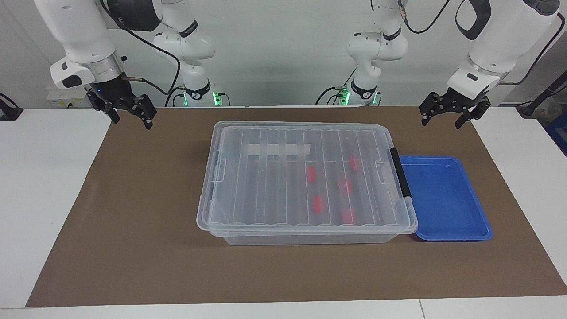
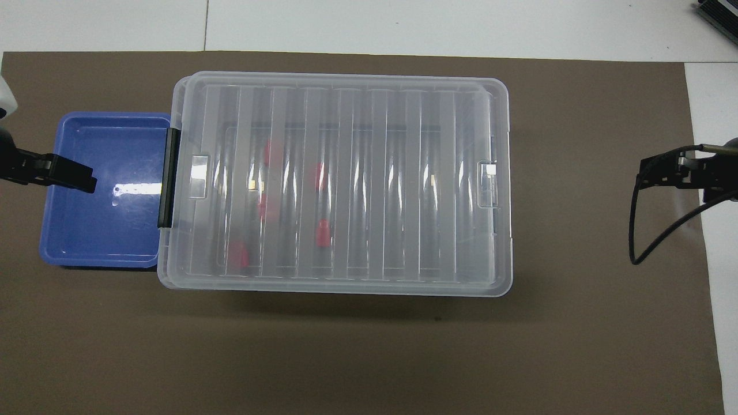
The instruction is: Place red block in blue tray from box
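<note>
Box (image 1: 305, 177) shut, lid (image 2: 340, 178) on, mid brown mat (image 1: 133, 221); five red blocks (image 1: 311, 174) inside.
Blue tray (image 1: 443, 199) touches box's black latch (image 1: 400, 172) at left arm's end. Left gripper (image 1: 445, 116), fingers apart, up over mat's corner nr tray. Right gripper (image 1: 130, 116), fingers apart, up over mat's edge at the right arm's end.

two high opposed views share the box (image 1: 305, 177) (image 2: 340, 184).

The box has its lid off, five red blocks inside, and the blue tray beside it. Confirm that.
Not quite. In the facing view the ribbed lid is on the box. Five red blocks do show through it, and the blue tray lies beside it.
</note>
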Controlling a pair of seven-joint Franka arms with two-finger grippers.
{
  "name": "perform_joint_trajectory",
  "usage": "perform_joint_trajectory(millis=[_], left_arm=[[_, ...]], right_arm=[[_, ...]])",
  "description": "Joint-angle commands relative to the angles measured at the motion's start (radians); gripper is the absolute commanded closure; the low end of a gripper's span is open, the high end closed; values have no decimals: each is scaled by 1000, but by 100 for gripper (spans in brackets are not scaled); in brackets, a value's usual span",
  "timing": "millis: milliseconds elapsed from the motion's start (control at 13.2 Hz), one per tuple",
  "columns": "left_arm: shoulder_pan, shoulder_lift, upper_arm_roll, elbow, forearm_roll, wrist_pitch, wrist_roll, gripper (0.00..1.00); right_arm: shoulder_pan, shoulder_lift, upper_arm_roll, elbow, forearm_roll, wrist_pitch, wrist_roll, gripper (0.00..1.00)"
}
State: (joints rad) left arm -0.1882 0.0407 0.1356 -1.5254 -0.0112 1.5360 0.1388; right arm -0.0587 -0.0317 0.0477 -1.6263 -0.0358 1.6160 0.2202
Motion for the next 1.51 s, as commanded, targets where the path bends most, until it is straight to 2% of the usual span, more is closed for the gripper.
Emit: perform_joint_trajectory(millis=[0,75,377,528,755,981,1434], left_arm=[[1,-25,2,-30,-9,13,-10,0],[1,-25,2,-32,-10,13,-10,0],[1,-25,2,-30,-9,13,-10,0],[1,-25,2,-30,-10,13,-10,0],[1,-25,2,-30,-10,13,-10,0],[1,-25,2,-30,-10,13,-10,0],[1,-25,2,-32,-9,13,-10,0]], right_arm=[[-15,-25,5,-33,20,25,-25,0],[-12,-25,5,-41,20,34,-13,0],[3,-31,15,-159,20,209,48,1],[66,-17,17,-193,19,298,143,1],[140,24,17,-205,19,361,182,1],[204,29,17,-292,19,494,272,1],[249,13,17,-406,19,548,254,1]])
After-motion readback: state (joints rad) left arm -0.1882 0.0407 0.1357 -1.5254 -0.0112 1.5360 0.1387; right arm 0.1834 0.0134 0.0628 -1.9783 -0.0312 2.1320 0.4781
